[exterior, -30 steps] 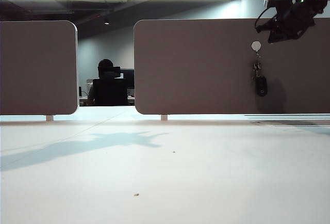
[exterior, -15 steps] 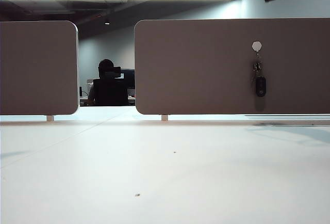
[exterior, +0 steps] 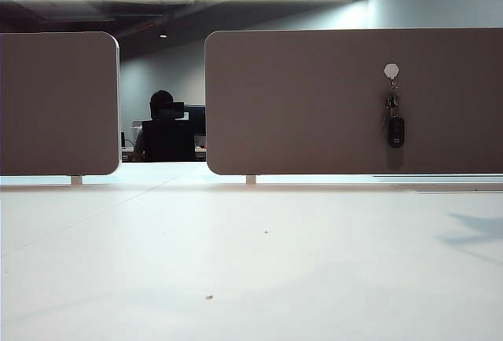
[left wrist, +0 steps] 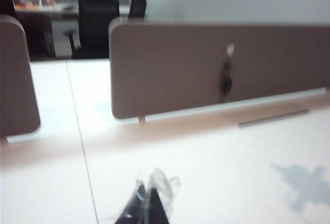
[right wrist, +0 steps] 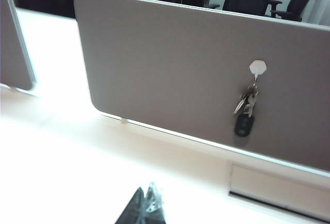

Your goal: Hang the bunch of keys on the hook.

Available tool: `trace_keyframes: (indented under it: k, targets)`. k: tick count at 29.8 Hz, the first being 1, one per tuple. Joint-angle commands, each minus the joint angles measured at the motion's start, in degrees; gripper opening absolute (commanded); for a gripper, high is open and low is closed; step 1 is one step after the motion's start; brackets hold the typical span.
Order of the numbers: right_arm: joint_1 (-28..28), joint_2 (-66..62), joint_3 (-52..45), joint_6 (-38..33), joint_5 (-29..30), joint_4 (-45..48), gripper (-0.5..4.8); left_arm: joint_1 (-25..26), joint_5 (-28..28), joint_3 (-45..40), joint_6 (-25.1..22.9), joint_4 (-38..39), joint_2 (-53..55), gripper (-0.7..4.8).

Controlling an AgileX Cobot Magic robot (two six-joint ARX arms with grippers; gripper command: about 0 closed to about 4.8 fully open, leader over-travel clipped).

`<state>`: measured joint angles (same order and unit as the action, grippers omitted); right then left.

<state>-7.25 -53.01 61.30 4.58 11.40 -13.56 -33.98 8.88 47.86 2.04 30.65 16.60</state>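
Note:
The bunch of keys (exterior: 395, 126) hangs from the hook (exterior: 391, 71), a small pale hexagonal plate on the large brown panel (exterior: 314, 105), with the black fob lowest. The bunch of keys (right wrist: 246, 113) and the hook (right wrist: 257, 68) also show in the right wrist view, and, blurred, the keys (left wrist: 226, 79) under the hook (left wrist: 230, 49) in the left wrist view. My left gripper (left wrist: 147, 195) is shut and empty, far back over the white table. My right gripper (right wrist: 145, 197) is likewise shut with nothing in it, well away from the panel. Neither arm shows in the exterior view.
A second brown panel (exterior: 59, 105) stands at the left with a gap between the two. The white table (exterior: 251, 262) spreads in front. A person (exterior: 163, 129) sits at a desk beyond the gap. A faint arm shadow (exterior: 475, 231) lies on the table at right.
The right arm, near the hook a second ago, has pulled up and out of the exterior view. The left arm's shadow has left the table. The keys stay hanging on the hook.

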Motion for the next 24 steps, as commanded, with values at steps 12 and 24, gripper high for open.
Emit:
trace_keyframes:
  k: [12,24]
  targets:
    - [-3.4,31.4,-34.0,-5.2,-1.3,5.9,-0.08,0.0,-9.1,-29.7,5.6,-28.6,-0.6,-0.05]
    - [-3.4,39.4,-51.7,-6.5,4.0,11.3,-0.08,0.0,-10.6,-41.7,10.5,-34.6,-0.7,-0.05]
